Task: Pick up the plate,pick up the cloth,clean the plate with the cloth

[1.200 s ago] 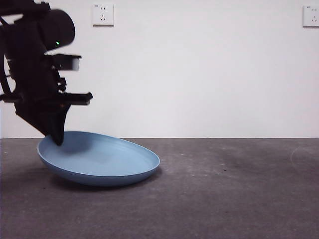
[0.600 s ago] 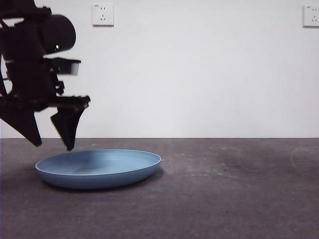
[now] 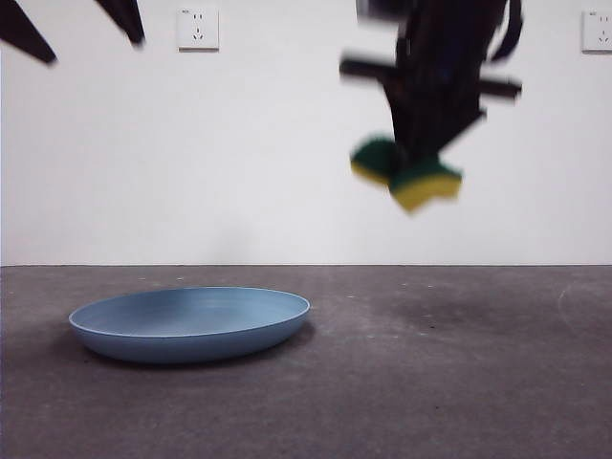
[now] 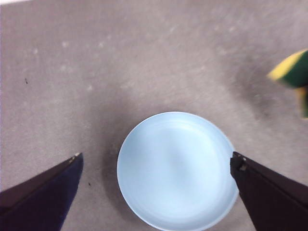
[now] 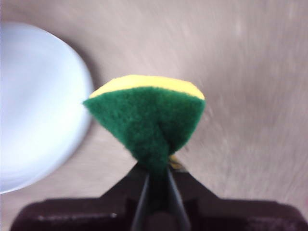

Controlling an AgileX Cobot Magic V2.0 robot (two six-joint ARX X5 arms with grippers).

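The plate (image 3: 189, 323) lies flat on the grey table (image 3: 430, 382), lower left of the front view, touched by neither arm. High in the upper left corner of that frame, only two black tips of the left gripper (image 3: 72, 27) show, spread wide apart and holding nothing; its wrist view looks straight down on the plate (image 4: 177, 171), which sits between the two parted jaws far below them. In the upper right of the front view, the right gripper (image 3: 413, 167) hangs in mid-air, blurred, well above the table and to the right of the plate, its jaws pinched tight on the sponge (image 3: 406, 174), which folds around them, green layer and yellow body both showing. Its wrist view shows the sponge (image 5: 147, 120) squeezed at the jaw tips, the plate (image 5: 33, 106) at the frame's left edge. Two white wall sockets (image 3: 197, 28) sit on the back wall.
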